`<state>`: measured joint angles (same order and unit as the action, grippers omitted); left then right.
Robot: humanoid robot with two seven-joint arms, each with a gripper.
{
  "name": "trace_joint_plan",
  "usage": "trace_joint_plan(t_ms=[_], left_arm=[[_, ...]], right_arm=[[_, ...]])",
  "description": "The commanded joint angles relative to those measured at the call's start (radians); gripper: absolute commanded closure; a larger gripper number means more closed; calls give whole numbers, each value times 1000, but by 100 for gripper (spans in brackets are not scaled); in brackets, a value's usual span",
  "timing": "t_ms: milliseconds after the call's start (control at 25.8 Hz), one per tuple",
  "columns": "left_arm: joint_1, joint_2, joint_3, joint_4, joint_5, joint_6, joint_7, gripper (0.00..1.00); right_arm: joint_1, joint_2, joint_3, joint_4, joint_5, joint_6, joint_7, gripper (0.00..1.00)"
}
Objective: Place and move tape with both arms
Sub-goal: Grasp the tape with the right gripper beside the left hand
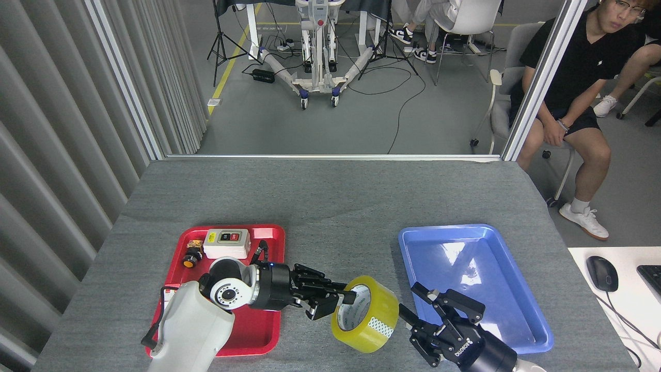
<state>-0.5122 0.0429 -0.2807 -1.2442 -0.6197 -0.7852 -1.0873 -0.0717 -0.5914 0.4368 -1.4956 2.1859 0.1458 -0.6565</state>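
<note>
tape [365, 313] gripped on edge by left claw [338, 299]; right claw [431, 315], white lettering unreadable, spread wide.

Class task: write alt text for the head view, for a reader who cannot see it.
The left gripper holds a yellow tape roll on edge between a red tray and a blue tray on a grey table; the right gripper waits open beside it.

White lettering runs along the right claw [421, 321] — too small to read; the switch box [226, 243] beyond the left claw [330, 305] carries labels, likewise unreadable
</note>
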Motion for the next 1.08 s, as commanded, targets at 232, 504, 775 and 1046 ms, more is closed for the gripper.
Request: trace_joint_plan(t_ms=[232, 504, 775, 1046], left_arm=[[-2, 3, 0, 2, 0, 0, 0, 84], [-2, 8, 0, 2, 0, 0, 0, 84], [-2, 11, 2, 0, 0, 0, 0, 84], [-3, 15, 2, 3, 0, 0, 0, 84]], right_arm=[[-48, -16, 45, 15, -1, -19, -8, 34], [-40, -5, 60, 3, 0, -17, -6, 37], [-37, -5, 76, -2, 0, -17, -5, 53], [-36, -4, 74, -2, 0, -17, -5, 65]])
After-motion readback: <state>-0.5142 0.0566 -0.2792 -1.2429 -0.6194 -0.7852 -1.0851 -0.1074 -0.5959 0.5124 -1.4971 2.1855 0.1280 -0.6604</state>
